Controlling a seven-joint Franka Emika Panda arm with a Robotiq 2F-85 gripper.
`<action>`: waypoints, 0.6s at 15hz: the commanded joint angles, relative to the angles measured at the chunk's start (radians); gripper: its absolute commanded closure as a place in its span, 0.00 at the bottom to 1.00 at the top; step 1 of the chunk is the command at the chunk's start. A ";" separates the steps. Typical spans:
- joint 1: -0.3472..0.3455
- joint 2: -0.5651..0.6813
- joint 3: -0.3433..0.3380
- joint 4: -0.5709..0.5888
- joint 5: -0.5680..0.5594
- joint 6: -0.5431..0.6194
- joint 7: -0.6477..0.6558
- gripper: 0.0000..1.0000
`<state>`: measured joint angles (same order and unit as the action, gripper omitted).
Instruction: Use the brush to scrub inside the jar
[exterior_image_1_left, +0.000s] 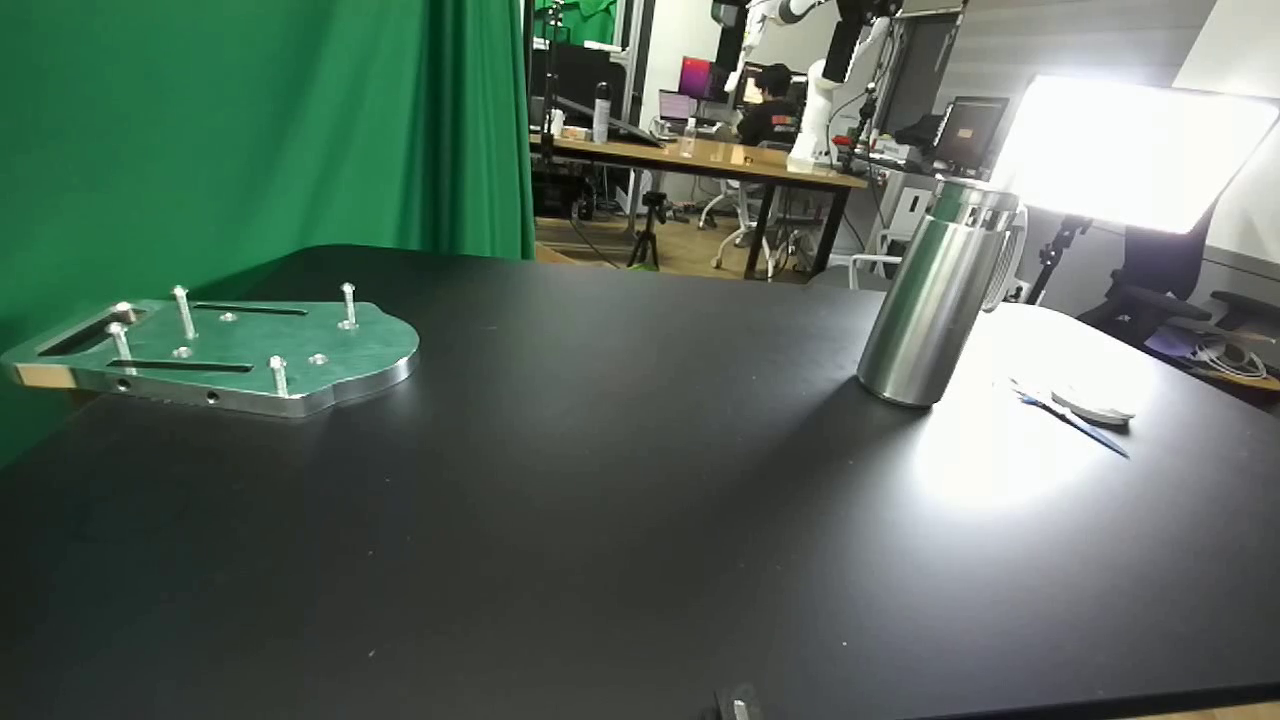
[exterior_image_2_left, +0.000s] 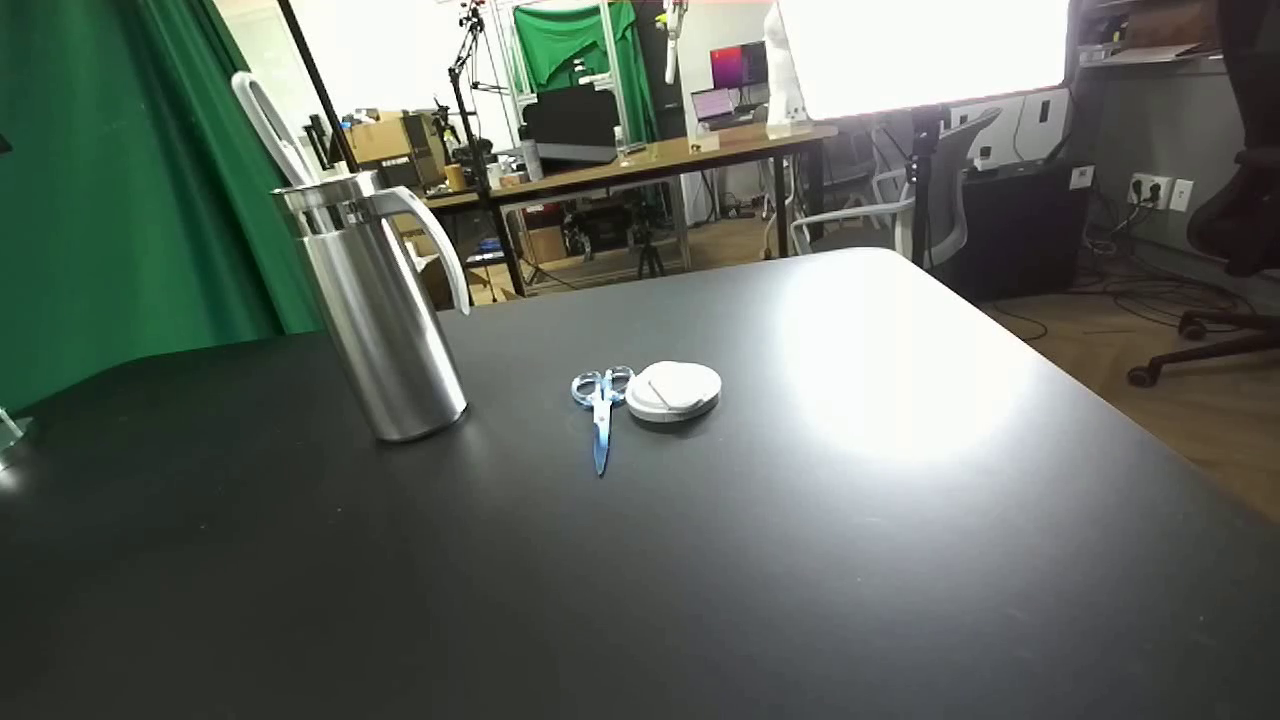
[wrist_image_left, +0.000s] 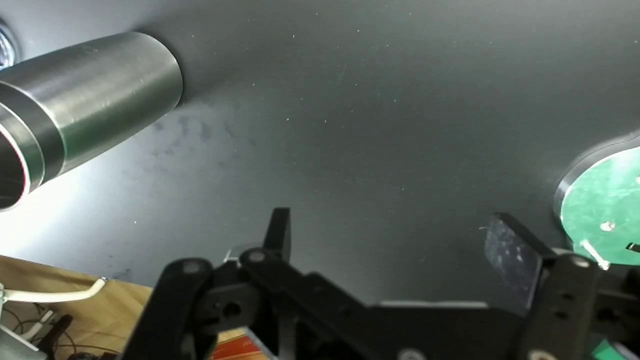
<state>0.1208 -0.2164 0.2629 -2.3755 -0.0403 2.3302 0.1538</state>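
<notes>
Holding gripper (wrist_image_left: 392, 235) spread, gripping nothing; probably preparing first pick-up. Seeing likely white brush handle (exterior_image_2_left: 272, 130) at rim of stainless-steel pitcher (exterior_image_2_left: 385, 320), standing left in exterior view, not discerning whether inside or behind. Calling next for approaching, clamping handle.

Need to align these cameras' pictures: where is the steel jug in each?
In an exterior view: steel jug right of centre.
In an exterior view: steel jug left of centre.
Wrist view: steel jug at upper left, cut by the edge.
Shared landmark: green-looking plate, left in both exterior views, right in the wrist view.
</notes>
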 joint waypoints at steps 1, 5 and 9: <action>0.019 0.001 -0.019 0.001 -0.005 -0.002 0.004 0.00; -0.011 0.010 -0.033 0.017 -0.038 -0.007 0.050 0.00; -0.075 0.012 -0.071 0.033 -0.107 -0.016 0.163 0.00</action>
<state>0.0813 -0.2152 0.2175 -2.3726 -0.0951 2.3301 0.2053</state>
